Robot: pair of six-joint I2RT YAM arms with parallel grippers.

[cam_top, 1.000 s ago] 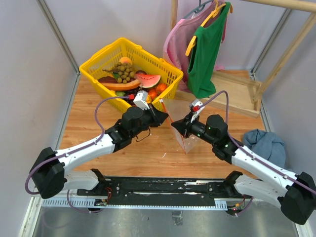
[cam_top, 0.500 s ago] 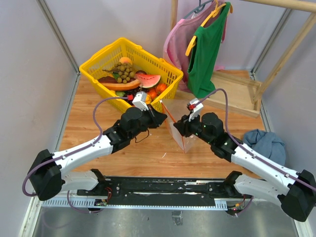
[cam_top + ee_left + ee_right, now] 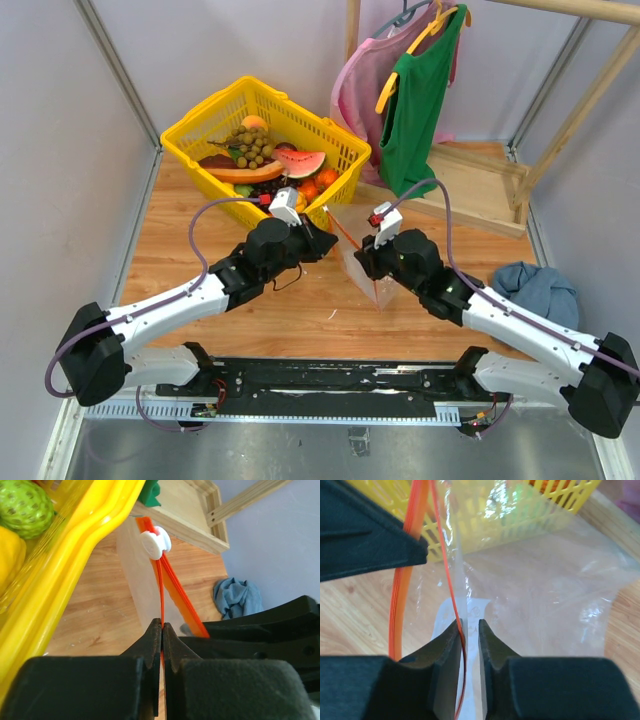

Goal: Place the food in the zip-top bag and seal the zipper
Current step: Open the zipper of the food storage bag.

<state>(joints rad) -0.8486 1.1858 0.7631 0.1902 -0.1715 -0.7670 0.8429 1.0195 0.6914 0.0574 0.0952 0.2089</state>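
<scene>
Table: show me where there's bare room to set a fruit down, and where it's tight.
Free: the table left of the left arm, before the basket; the near strip between the arms, before the bag; a small patch between rack and cloth. Crowded: the middle, where left gripper and right gripper meet at the bag beside the basket.

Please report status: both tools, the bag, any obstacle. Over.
Left tool shut on zipper. Right tool slightly open around bag edge. Food in basket, none seen in bag. Basket close beside bag.
</scene>
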